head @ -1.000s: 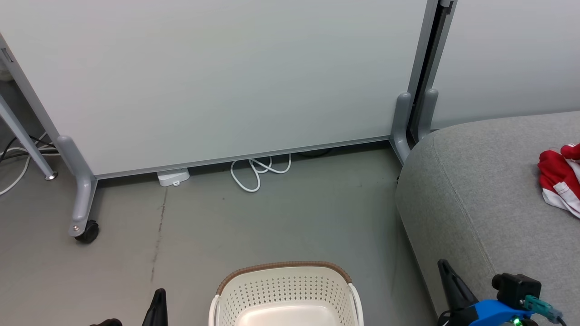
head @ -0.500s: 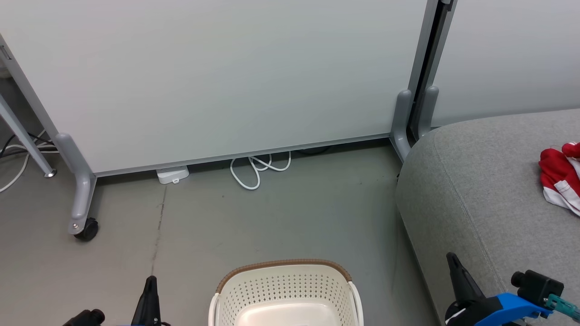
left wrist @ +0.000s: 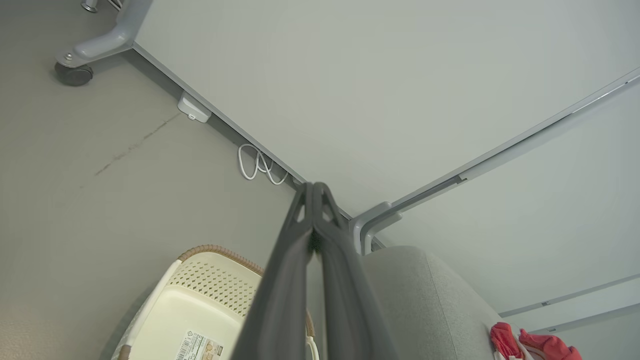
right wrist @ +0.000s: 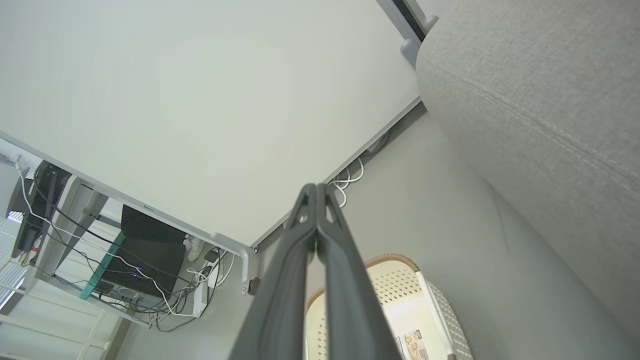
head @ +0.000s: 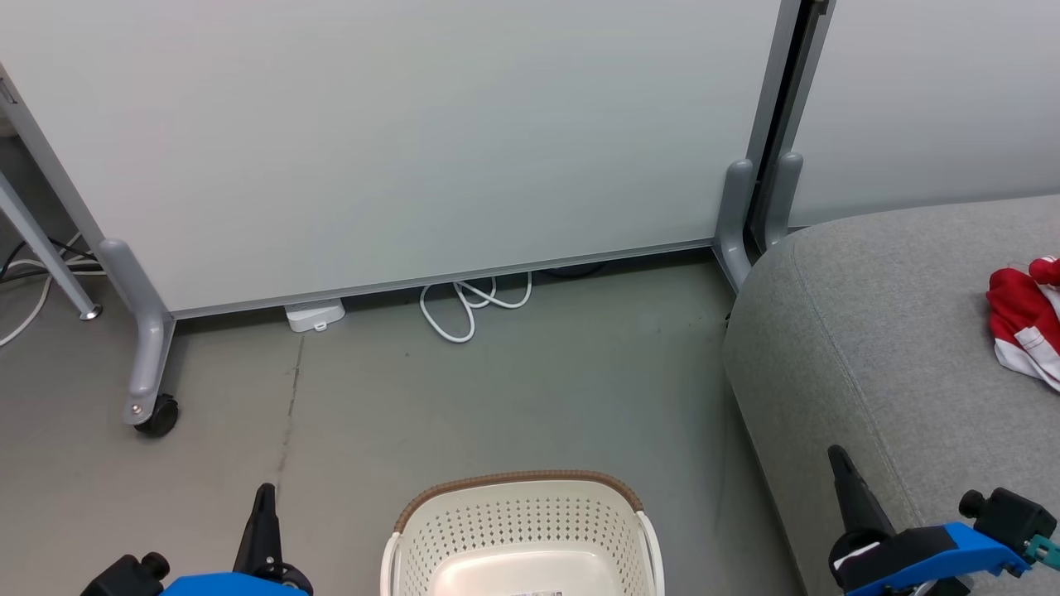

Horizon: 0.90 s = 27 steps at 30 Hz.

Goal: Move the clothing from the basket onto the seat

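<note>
risk check: basket looking emptied, both grippers closed and empty

we are reading the scene from left to right. the left gripper [head: 265,498] is hovering over the floor [head: 497,389] just left of the basket [head: 517,481], its two fingers pressed together and carrying nothing. the basket is showing a bare pale bottom with a label, but its near part is lying outside our views, so we are not ruling out a garment sitting there. if a reach goes in with fingers pinched like this, we are expecting them to push cloth rather than take it. they could also catch a perforated wall and shove or tip the light basket. the right gripper [head: 838,457] is hanging at the front edge of the seat [head: 869,348], likewise pinched together and empty. the clothing [head: 1023,331], red with white trim, is lying on the seat well to the right. the frame edge is cutting it off, so we are unable to count both pieces. a sweep of the right arm across the cushion is risking dragging that cloth toward an edge and onto the floor.
</note>
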### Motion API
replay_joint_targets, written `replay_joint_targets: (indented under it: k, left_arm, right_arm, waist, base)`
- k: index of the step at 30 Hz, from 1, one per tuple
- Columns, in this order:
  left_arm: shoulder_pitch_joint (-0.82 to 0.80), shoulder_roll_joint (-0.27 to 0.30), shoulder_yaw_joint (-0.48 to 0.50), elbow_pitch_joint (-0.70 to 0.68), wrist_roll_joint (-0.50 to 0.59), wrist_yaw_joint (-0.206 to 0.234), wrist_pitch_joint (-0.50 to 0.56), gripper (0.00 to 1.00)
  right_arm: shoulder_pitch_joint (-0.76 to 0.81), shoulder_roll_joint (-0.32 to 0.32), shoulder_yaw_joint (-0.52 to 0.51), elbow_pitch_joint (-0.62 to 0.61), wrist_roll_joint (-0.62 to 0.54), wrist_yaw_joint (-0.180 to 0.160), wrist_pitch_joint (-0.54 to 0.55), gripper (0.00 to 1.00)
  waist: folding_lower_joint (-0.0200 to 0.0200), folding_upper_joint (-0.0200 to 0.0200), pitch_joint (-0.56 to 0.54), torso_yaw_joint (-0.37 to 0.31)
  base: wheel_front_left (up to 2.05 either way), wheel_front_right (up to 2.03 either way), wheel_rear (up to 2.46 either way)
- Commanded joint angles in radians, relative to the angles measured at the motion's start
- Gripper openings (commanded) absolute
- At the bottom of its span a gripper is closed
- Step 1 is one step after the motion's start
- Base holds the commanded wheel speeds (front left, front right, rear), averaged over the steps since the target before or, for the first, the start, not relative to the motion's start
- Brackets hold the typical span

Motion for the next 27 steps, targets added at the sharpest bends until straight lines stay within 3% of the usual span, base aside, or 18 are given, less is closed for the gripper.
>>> replay_joint_targets:
  k: [1, 27]
  left_arm:
    - [-0.038, 0.002, 0.012, -0.018, -0.035, -0.001, 0.009, 0.00]
    - [-0.080, -0.008, 0.057, -0.047, -0.283, -0.002, 0.084, 0.00]
  right_arm:
    - [-0.033, -0.003, -0.006, -0.020, 0.042, 0.000, 0.006, 0.00]
    - [-0.051, -0.004, -0.034, -0.046, 0.330, 0.000, 0.051, 0.00]
  waist:
    - [-0.0001, 0.0000, 0.001, 0.000]
    - [-0.0001, 0.0000, 0.015, 0.000]
  base:
    - [0.00, 0.00, 0.00]
    - [0.00, 0.00, 0.00]
